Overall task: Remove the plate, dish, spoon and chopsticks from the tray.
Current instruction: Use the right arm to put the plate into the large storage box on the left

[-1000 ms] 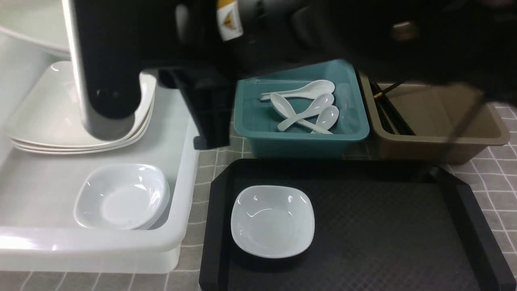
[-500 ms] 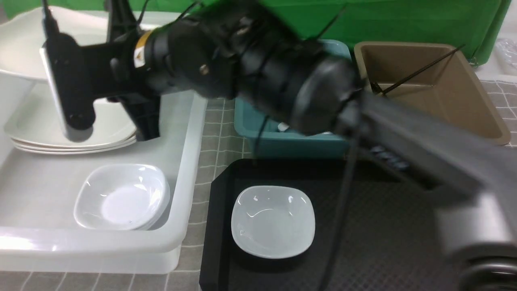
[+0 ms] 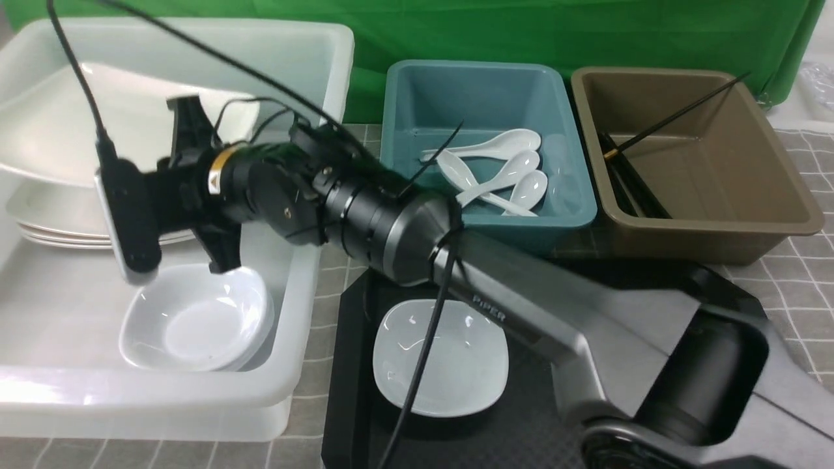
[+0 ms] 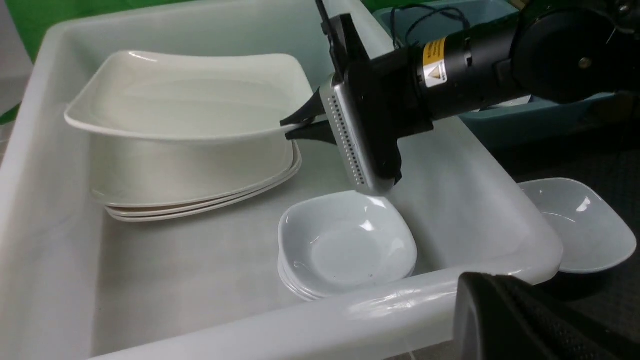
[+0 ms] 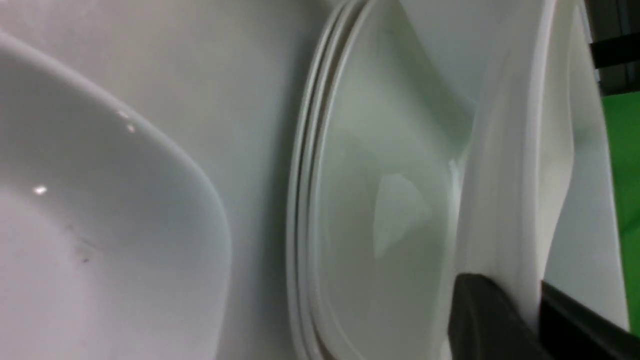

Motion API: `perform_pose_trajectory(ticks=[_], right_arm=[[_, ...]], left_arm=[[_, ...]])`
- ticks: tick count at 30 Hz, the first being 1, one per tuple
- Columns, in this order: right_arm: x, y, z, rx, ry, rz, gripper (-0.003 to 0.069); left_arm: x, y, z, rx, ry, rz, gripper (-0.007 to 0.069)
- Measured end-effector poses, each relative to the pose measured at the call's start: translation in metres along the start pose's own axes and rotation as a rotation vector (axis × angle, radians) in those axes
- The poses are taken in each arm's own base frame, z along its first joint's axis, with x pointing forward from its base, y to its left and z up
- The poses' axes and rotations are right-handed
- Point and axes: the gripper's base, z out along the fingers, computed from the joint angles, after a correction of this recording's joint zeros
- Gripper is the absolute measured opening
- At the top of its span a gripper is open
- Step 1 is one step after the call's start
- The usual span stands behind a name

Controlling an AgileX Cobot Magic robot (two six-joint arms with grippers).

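Note:
My right gripper reaches into the white bin and is shut on the rim of the large white plate. It holds the plate tilted above a stack of like plates. The left wrist view shows the pinch on the plate, and so does the right wrist view. The small dish sits on the black tray, also in the left wrist view. Spoons lie in the teal tub. Chopsticks lie in the brown tub. Both dark fingers of my left gripper show.
The white bin also holds a stack of small dishes near its front right corner. The teal tub and brown tub stand behind the tray. My right arm crosses over the tray's middle.
My right arm has dropped away from the front camera, which it blocked before. Its wrist has moved down and nearer inside the bin, with the plate still in its grip.

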Motion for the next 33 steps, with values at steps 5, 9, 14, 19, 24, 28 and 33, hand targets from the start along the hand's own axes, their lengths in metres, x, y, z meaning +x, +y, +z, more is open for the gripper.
perform_pose_trajectory(ticks=[5, 9, 14, 19, 24, 28, 33], right_arm=[[0.002, 0.005, 0.005, -0.001, 0.0, -0.008, 0.0064], [0.002, 0.004, 0.005, 0.016, -0.003, -0.007, 0.0065], [0.012, -0.001, 0.007, 0.066, -0.001, 0.034, 0.0103], [0.024, 0.005, 0.015, 0.078, 0.01, 0.102, 0.0134], [0.027, 0.01, 0.02, 0.081, 0.012, 0.14, 0.0138], [0.027, 0.01, 0.021, 0.098, 0.002, 0.227, 0.0235], [0.03, 0.01, 0.022, 0.101, -0.005, 0.463, 0.0456]], left_arm=[[0.0, -0.002, 0.0, 0.027, 0.001, -0.016, 0.0004], [-0.001, -0.004, 0.0, 0.047, -0.006, -0.026, 0.0004], [-0.003, -0.008, 0.0, 0.083, -0.028, -0.027, 0.0004], [-0.003, -0.011, -0.001, 0.122, -0.031, -0.029, 0.0004], [-0.003, -0.012, -0.001, 0.133, -0.033, -0.026, 0.0004], [-0.003, -0.013, -0.001, 0.144, -0.033, -0.019, 0.0004], [-0.003, -0.014, -0.001, 0.15, -0.033, -0.022, 0.0004]])
